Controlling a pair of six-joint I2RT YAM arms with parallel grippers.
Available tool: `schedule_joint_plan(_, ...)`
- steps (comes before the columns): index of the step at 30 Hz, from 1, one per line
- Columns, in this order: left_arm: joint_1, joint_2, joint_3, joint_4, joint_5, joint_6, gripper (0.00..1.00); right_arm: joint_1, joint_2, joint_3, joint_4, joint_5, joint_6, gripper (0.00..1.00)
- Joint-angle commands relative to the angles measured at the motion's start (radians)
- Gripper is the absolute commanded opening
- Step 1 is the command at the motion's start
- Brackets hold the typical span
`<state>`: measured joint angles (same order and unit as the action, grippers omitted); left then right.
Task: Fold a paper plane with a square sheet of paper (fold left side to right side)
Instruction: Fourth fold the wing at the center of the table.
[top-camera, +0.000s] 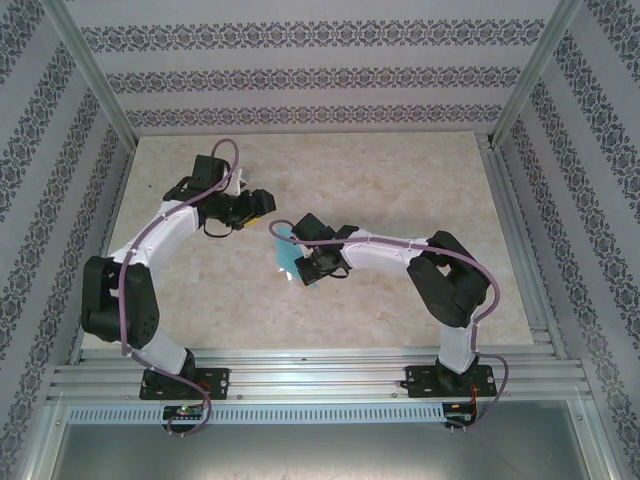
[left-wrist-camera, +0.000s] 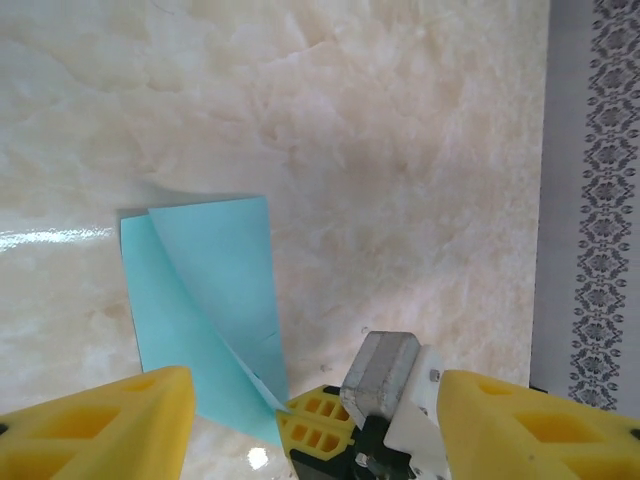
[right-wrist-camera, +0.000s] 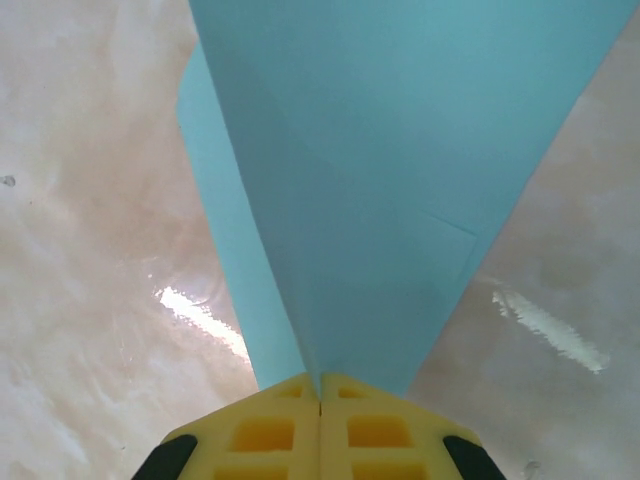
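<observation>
1. The left hand (top-camera: 257, 203) is hovering released over the desk (top-camera: 400, 170), its fingers spread and grasping nothing, just left of the paper.
2. The cyan paper sheet (left-wrist-camera: 200, 300) is lying mid-desk between the two arms, partly folded, with one flap lifting off the surface.
3. The right hand (right-wrist-camera: 320, 385) is clenching on the pointed corner of that flap.
4. A side fold seems to be under way. The next move likely calls for laying the flap across edge to edge, then pressing the crease with the free hand.
5. Counting: one sheet, two hands, one desk.
</observation>
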<state>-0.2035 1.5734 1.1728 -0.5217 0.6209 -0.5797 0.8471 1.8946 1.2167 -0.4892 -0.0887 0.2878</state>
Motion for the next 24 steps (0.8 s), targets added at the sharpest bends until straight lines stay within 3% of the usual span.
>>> schedule_joint_plan(1, 0.001, 0.002, -0.125, 0.151, 0.028, -0.088, 0.56, -0.014, -0.026, -0.014, 0.024, -0.052, 0.029, 0.00)
schedule_joint_plan(5, -0.023, 0.037, -0.227, 0.282, 0.063, -0.161, 0.29, -0.024, -0.029, -0.037, 0.058, -0.067, 0.049, 0.00)
schedule_joint_plan(10, -0.098, 0.136, -0.223, 0.337, 0.064, -0.191, 0.13, -0.041, -0.040, -0.079, 0.106, -0.091, 0.078, 0.00)
schedule_joint_plan(17, -0.128, 0.206, -0.208, 0.324, 0.014, -0.196, 0.05, -0.063, -0.053, -0.132, 0.165, -0.123, 0.118, 0.00)
schedule_joint_plan(24, -0.127, 0.205, -0.209, 0.312, 0.007, -0.198, 0.04, -0.092, -0.068, -0.173, 0.219, -0.154, 0.151, 0.00)
